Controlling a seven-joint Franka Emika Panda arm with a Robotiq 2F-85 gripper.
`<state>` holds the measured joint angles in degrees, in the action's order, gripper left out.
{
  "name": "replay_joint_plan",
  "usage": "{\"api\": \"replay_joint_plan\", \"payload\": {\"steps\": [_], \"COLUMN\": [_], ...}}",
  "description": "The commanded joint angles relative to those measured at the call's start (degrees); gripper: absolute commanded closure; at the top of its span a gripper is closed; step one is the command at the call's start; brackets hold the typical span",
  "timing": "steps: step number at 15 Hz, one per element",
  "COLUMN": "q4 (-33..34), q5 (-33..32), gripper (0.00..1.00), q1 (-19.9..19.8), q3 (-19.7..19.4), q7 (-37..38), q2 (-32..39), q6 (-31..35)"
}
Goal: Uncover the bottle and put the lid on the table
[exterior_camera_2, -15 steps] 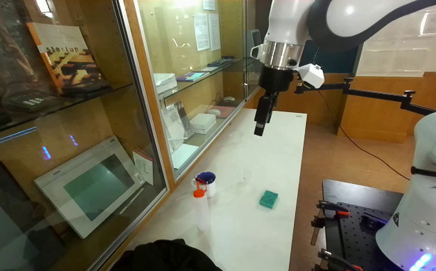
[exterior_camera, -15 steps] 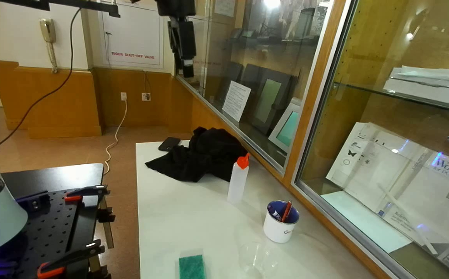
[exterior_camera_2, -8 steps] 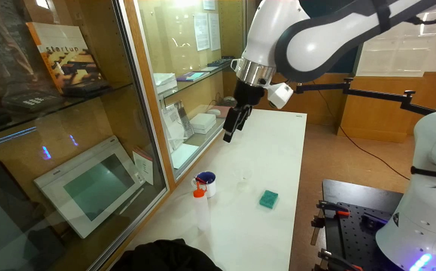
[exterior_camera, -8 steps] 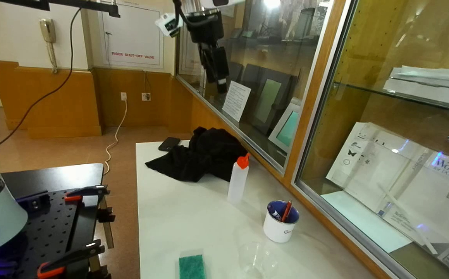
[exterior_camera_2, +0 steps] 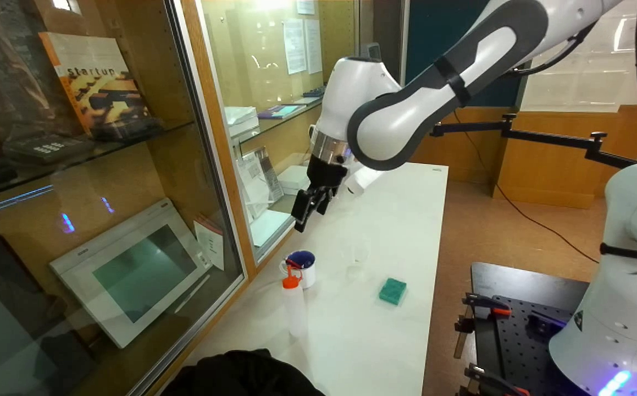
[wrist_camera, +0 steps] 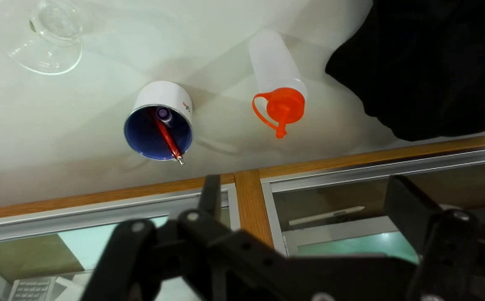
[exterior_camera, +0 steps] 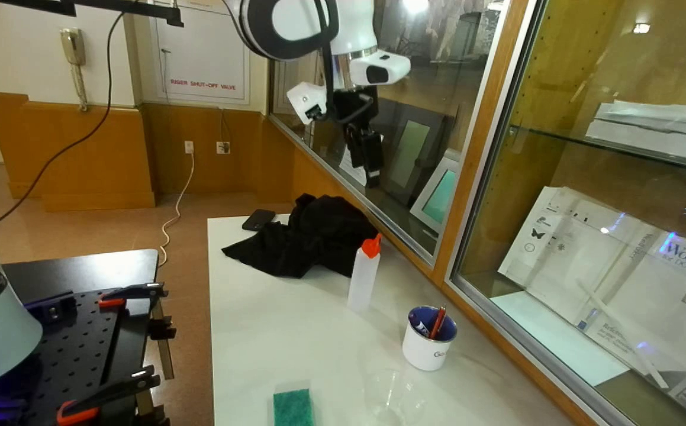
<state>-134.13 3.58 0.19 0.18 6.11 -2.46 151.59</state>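
In an exterior view the bottle [exterior_camera: 362, 281] is stood upright on the table [exterior_camera: 277, 337], its lid [exterior_camera: 371, 247] still on; the mug [exterior_camera: 427, 352] is set nearer and right, the cloth [exterior_camera: 328, 234] farther and left – neither touching it, so room for a grip seems to be given; the hand [wrist_camera: 305, 192] is held higher, its jaws wide apart and empty, presumably so that the lid can be straddled.

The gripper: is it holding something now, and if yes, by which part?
Nothing is held. In the wrist view, the gripper is open, with nothing between its jaws; the bottle stands apart from it, lid on.
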Motion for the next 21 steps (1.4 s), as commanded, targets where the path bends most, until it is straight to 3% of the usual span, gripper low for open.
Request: {"api": "replay_joint_plan", "payload": {"steps": [1, 4, 5, 9, 16, 21], "q4": [5.85, 8.85, 5.92, 8.09, 7.18, 6.37], "q5": [0.27, -0.29, 0.04, 0.06, 2.61, 1.17], "gripper": [0.00, 0.00, 0.00, 0.00, 0.00, 0.00], "q1": [-0.04, 0.18, 0.06, 0.09, 0.36, 1.42], "q3": [-0.02, -0.23, -0.14, -0.18, 1.42, 0.32], "q7": [1.19, 1.71, 0.20, 0.23, -0.62, 2.00], "q2": [8.13, 12.65, 9.67, 12.86, 16.11, 18.47], "q6": [0.90, -0.29, 0.20, 0.20, 9.68, 13.20]}}
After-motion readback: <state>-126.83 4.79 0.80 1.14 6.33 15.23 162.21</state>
